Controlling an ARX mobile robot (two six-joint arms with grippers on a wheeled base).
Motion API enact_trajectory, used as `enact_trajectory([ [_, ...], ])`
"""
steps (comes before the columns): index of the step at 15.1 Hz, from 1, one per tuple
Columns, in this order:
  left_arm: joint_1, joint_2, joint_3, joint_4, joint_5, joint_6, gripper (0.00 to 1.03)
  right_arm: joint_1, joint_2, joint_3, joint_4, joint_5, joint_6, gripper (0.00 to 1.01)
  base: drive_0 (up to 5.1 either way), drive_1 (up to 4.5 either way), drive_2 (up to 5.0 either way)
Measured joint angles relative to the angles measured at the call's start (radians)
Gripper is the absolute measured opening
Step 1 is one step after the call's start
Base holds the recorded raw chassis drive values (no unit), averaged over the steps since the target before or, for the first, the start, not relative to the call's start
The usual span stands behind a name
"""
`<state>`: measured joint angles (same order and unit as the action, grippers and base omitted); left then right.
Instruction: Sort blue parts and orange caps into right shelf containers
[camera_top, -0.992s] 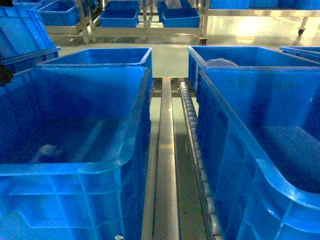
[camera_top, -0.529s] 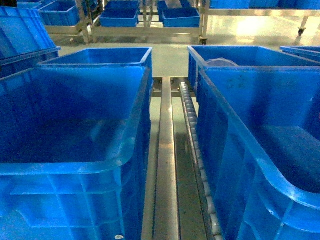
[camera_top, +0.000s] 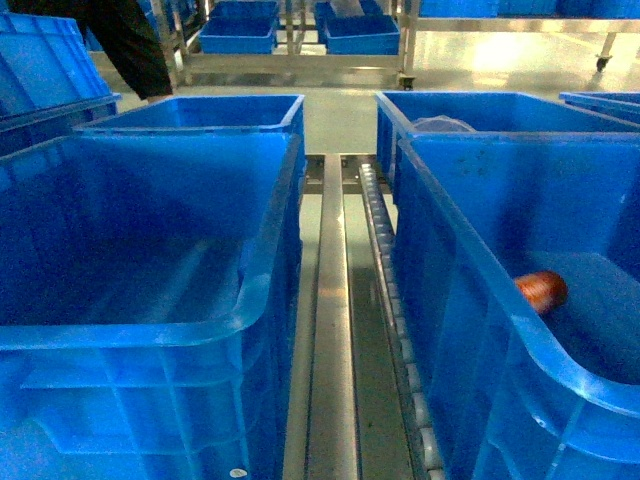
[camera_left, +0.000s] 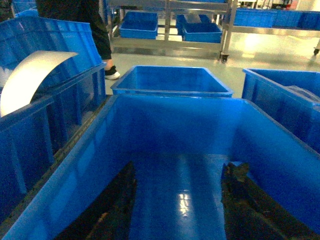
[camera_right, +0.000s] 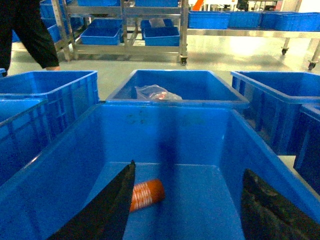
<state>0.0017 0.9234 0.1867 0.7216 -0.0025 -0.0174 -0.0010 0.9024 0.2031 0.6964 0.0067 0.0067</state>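
Orange cap lies in the near right crate, partly hidden by a finger of the released right gripper. Left gripper released, fingertips cut off.

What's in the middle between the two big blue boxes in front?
Between the left crate and the right crate, the head view shows a metal rail and a roller track.

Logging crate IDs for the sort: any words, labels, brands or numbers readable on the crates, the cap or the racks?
None: no readable text in any view.
The near right crate, orange cap and back racks show no lettering.
The bagged item is too blurred to tell.
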Motion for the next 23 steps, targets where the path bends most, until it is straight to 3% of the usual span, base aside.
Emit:
enact_trajectory([
  [4, -0.001, -0.159, -0.086, -0.072, 0.002, -0.001, 0.01, 0.000, -0.155, -0.096, -0.063, -0.004, 0.000, 0.15, 0.0, 0.00, 0.0],
  [5, -0.001, -0.200, -0.102, -0.096, 0.002, 0.001, 0.02, 0.001, -0.193, -0.112, -0.085, -0.004, 0.000, 0.02, 0.0, 0.00, 0.0],
  [7, -0.001, -0.319, -0.137, -0.179, 0.002, 0.001, 0.02, 0.001, -0.308, -0.150, -0.165, -0.004, -0.003, 0.01, 0.0, 0.00, 0.0],
  [8, -0.001, -0.332, -0.170, -0.126, 0.002, 0.001, 0.02, 0.001, -0.351, -0.158, -0.196, -0.004, -0.003, 0.01, 0.0, 0.00, 0.0],
  [9, -0.001, -0.362, -0.172, -0.179, 0.002, 0.001, 0.02, 0.001, -0.359, -0.189, -0.148, -0.004, -0.003, 0.01, 0.0, 0.00, 0.0],
  [11, -0.001, -0.447, -0.172, -0.252, 0.002, 0.001, 0.02, 0.001, -0.427, -0.190, -0.232, -0.006, -0.003, 0.01, 0.0, 0.00, 0.0],
  [23, -0.001, -0.709, -0.172, -0.507, 0.002, 0.002, 0.02, 0.000, -0.690, -0.190, -0.484, -0.006, -0.004, 0.01, 0.0, 0.00, 0.0],
])
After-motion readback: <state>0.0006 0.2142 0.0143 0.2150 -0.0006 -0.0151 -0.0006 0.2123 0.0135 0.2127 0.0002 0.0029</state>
